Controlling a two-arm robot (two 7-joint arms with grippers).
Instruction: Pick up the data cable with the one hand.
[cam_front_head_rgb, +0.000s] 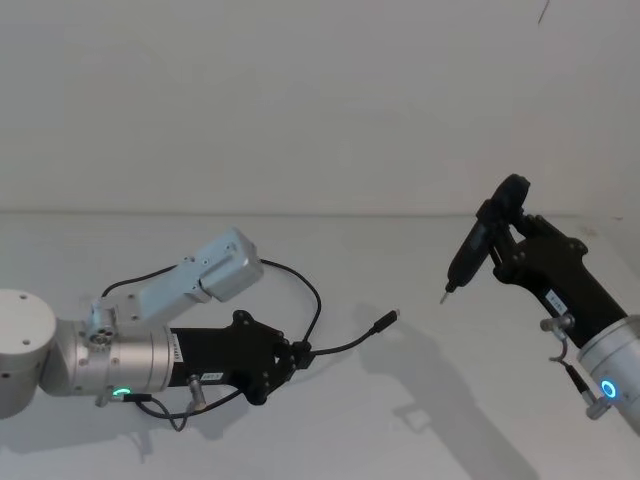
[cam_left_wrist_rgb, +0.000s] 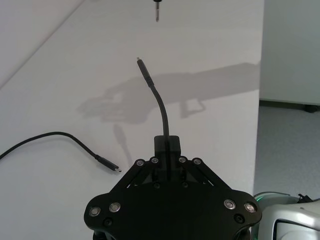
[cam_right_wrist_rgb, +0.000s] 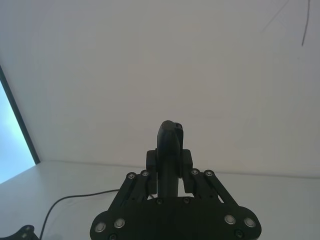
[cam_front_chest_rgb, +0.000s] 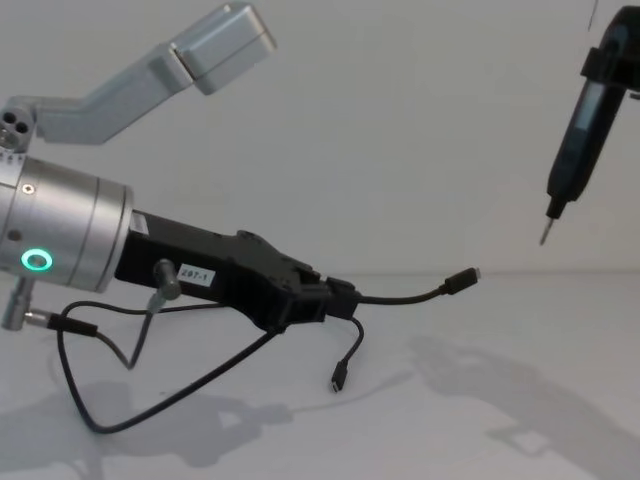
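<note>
- The left gripper (cam_front_chest_rgb: 325, 295) is clamped on the cable (cam_front_chest_rgb: 400, 297) close to one end and holds that part up above the table (cam_front_chest_rgb: 520, 350). The cord is thin and round, so a quick swing could let it slide or twist out from between the fingers.
- Just past the fingers, the short end sticks out sideways to its plug (cam_front_chest_rgb: 462, 279). If that plug knocks against anything, it would lever the cord in the grip.
- The second plug (cam_front_chest_rgb: 340, 379) sits low beneath the gripper, and I cannot tell whether it touches the table. Moving sideways before rising could drag it and tug the cord loose.
- The loop (cam_front_head_rgb: 316, 295) of the cable's long middle arcs back beside the left arm. It could catch on the arm during a lift, and the slack would then pull against the pinch.
- Farther off, the right gripper (cam_front_head_rgb: 497, 228) is closed on a screwdriver (cam_front_head_rgb: 468, 255). It is held high with the tip down, well apart from the cable. If either arm swings toward the other, that tip could hook the jutting plug.
</note>
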